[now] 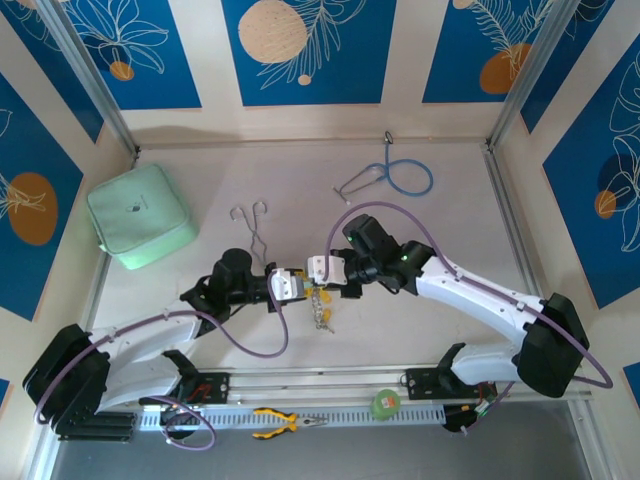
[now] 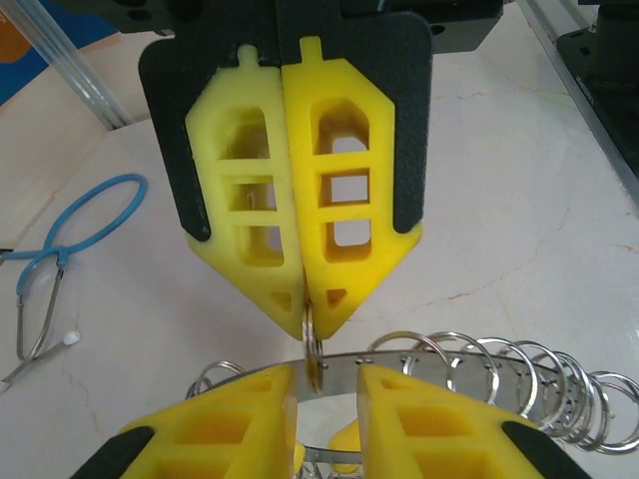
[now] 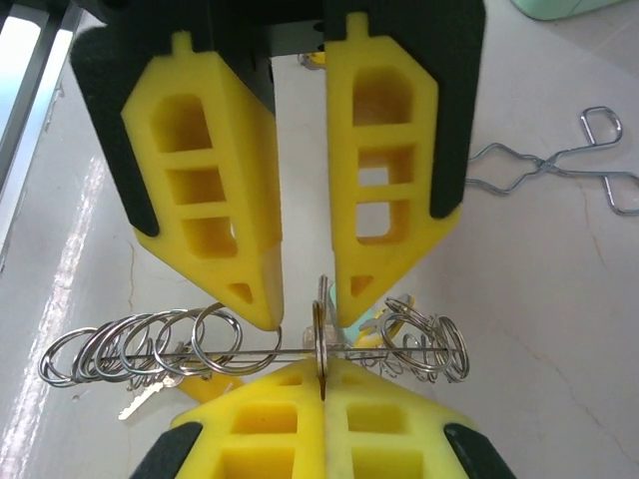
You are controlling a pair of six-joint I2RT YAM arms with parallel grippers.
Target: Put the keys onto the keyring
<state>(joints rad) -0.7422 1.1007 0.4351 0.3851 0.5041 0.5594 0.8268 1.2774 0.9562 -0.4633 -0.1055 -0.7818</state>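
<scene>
Blue wall panels [image 1: 300,60] show white leaf drawings with orange and cream discs. Aluminium posts [image 1: 88,80] frame the pale, evenly lit tabletop [image 1: 300,170].

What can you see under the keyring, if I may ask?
Several keys show beneath the keyring, some silver and some yellow-headed.

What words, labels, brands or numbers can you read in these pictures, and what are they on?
No text is legible.
Mint-green square fabric pouch: a small dark logo, too small to read.
Small green round roll by the near rail: pale marking, too blurred to read.
</scene>
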